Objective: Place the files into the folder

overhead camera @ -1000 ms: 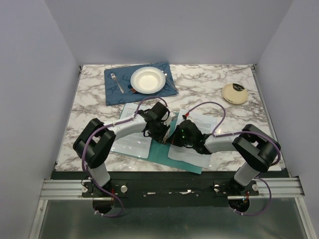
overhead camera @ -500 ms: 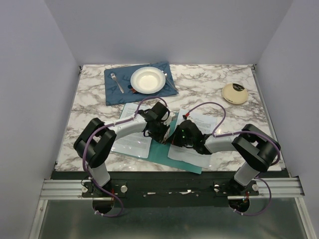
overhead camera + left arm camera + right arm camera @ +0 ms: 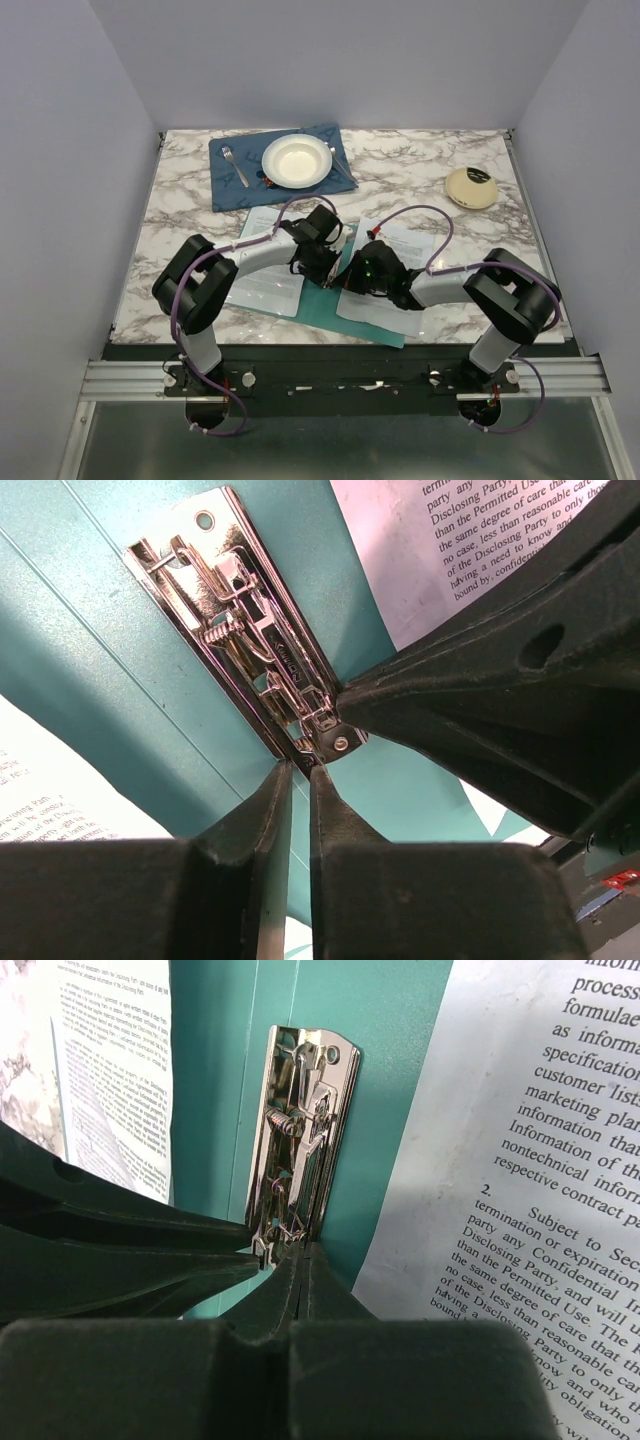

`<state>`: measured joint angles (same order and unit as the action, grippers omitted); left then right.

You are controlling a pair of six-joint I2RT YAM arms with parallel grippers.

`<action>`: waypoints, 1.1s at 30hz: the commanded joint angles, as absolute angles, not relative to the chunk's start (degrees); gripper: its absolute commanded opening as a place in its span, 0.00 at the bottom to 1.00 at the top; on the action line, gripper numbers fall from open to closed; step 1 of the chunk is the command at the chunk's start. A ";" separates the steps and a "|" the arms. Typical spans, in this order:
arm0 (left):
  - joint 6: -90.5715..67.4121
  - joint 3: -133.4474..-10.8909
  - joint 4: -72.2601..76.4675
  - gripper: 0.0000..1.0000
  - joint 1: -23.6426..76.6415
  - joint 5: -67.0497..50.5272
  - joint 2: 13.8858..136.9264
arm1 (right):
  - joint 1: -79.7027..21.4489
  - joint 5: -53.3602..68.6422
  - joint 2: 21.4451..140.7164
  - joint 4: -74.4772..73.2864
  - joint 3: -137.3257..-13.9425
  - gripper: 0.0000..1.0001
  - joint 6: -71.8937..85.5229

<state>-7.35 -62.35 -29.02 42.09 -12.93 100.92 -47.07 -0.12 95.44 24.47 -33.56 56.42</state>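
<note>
The teal folder (image 3: 330, 302) lies open flat at the table's near middle, also in the left wrist view (image 3: 110, 650) and the right wrist view (image 3: 215, 1080). Its metal spine clip (image 3: 250, 630) (image 3: 300, 1120) runs along the fold. The files lie as printed white sheets on both flaps: left (image 3: 265, 280) (image 3: 115, 1060), right (image 3: 400, 245) (image 3: 440, 540) (image 3: 540, 1160). My left gripper (image 3: 327, 280) (image 3: 303, 770) is closed to a thin slit, its tips pinching the clip's near corner. My right gripper (image 3: 346, 283) (image 3: 305, 1250) is fully shut, its tip against the clip's end, touching the left fingers (image 3: 120, 1250).
A dark blue placemat (image 3: 232, 192) at the back left holds a white plate (image 3: 296, 160) and a fork (image 3: 234, 165). A round cream object (image 3: 471, 187) sits at the back right. Both arms meet low over the folder.
The left arm's elbow has shifted slightly right. Both grippers stay at the clip; the folder and sheets have not moved.
</note>
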 commanded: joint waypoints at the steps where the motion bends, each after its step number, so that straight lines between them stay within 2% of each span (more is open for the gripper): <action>1: -6.68 -61.35 -26.45 0.05 42.89 -9.14 105.64 | -47.20 -0.35 98.44 21.09 -31.55 0.00 56.34; 5: -7.03 -61.61 -26.63 0.00 43.15 -10.02 106.08 | -47.20 -0.09 99.05 21.62 -31.55 0.00 56.69; 10: -8.00 -62.93 -27.33 0.00 44.12 -15.29 105.47 | -47.29 1.49 100.02 22.50 -31.20 0.00 57.22; 22: -8.35 -66.70 -28.74 0.00 46.76 -18.02 108.28 | -47.20 2.29 102.66 24.70 -30.24 0.00 58.97; 33: -7.91 -76.10 -35.94 0.00 36.93 -20.39 103.80 | -47.29 0.35 100.46 24.08 -25.76 0.00 61.17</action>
